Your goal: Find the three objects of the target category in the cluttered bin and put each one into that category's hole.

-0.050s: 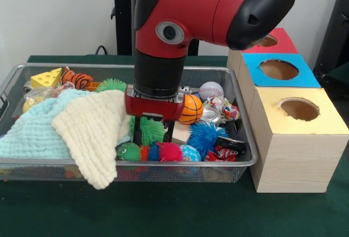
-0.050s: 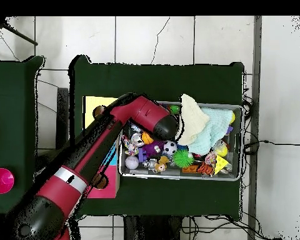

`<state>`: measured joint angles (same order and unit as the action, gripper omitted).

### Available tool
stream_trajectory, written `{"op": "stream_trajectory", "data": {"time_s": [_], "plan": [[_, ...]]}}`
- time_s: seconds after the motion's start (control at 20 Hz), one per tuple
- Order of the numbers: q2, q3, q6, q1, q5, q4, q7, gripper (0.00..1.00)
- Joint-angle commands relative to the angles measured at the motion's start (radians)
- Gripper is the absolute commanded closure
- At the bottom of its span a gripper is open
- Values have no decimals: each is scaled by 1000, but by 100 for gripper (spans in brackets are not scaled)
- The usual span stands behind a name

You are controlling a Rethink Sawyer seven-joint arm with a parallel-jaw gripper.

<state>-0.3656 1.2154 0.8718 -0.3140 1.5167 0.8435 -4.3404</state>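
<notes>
On a green counter (image 1: 163,210), a wire bin (image 1: 248,158) holds toys; the claw (image 1: 152,131) stands spread around a green spiky ball (image 1: 150,129).

no text, label, brand or number can be read anywhere, not on the toys and not on the boxes.

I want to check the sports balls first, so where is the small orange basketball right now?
In the front view the basketball lies in the wire bin, right of the gripper and just below-left of the white baseball.
</notes>
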Motion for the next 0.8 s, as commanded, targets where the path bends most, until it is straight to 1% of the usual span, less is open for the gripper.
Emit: {"op": "stream_trajectory", "data": {"time_s": [0.05,0.2,0.4,0.5,0.65,0.8], "plan": [[47,-75,140,-12,33,113,-36,0],[76,-70,160,-30,53,160,-30,0],[92,-85,161,-34,69,174,-23,0],[85,-95,129,-32,64,168,-17,0],[65,-119,76,-11,55,130,15,0],[39,-134,57,9,55,90,14,0]]}}
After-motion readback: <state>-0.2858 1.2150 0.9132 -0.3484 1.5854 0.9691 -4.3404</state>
